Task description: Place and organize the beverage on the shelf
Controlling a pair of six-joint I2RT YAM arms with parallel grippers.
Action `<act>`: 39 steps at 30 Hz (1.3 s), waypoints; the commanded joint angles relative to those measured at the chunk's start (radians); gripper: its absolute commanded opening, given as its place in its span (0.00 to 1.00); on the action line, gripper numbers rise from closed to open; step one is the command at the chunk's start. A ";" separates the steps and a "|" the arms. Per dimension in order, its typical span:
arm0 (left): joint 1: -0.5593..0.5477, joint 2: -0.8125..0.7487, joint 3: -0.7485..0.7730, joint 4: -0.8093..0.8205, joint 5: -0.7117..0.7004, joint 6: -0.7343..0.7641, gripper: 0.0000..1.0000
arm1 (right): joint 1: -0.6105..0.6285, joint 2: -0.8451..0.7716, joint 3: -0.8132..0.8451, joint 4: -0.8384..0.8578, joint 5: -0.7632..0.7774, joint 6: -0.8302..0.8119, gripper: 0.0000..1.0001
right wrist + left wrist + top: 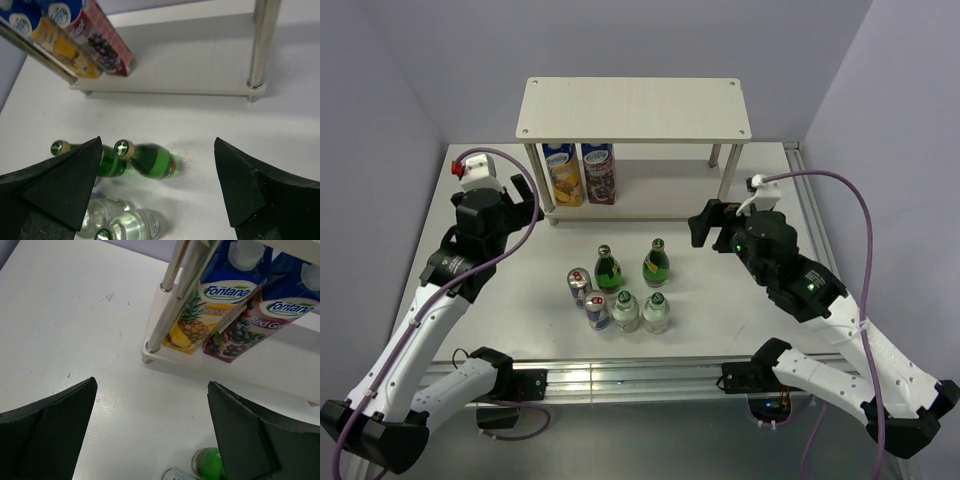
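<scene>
Six drinks stand grouped on the table in front of the shelf (635,108): two green bottles (608,269) (656,264), two clear bottles (626,311) (656,313) and two cans (579,286) (598,311). My left gripper (527,195) is open and empty, left of the shelf's lower board (210,362). My right gripper (704,224) is open and empty, right of the drinks. The right wrist view shows a green bottle (150,160) between the open jaws and the clear bottles (132,227) below.
Two juice cartons, pineapple (562,174) and red grape (599,173), stand at the left on the lower board. They also show in the left wrist view (212,305). Metal legs (172,305) (260,45) hold the boards. Purple cables loop over both arms.
</scene>
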 commanded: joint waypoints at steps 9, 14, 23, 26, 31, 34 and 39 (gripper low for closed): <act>-0.003 0.000 -0.020 0.010 0.060 0.066 0.99 | 0.315 0.085 -0.133 0.112 0.197 0.074 0.95; -0.003 -0.021 -0.032 0.013 0.040 0.071 0.99 | 0.361 0.174 -0.182 0.184 0.231 0.112 0.95; -0.003 -0.038 -0.043 0.021 0.042 0.075 0.98 | 0.372 0.301 -0.282 0.382 0.430 0.120 0.93; -0.002 -0.043 -0.049 0.025 0.045 0.077 0.98 | 0.370 0.345 -0.314 0.491 0.489 0.085 0.92; -0.002 -0.035 -0.050 0.026 0.049 0.077 0.97 | 0.370 0.418 -0.314 0.633 0.504 0.036 0.91; -0.002 -0.034 -0.050 0.026 0.054 0.078 0.96 | 0.370 0.467 -0.313 0.698 0.516 0.011 0.89; -0.002 -0.034 -0.053 0.030 0.055 0.080 0.95 | 0.367 0.536 -0.297 0.744 0.576 0.008 0.65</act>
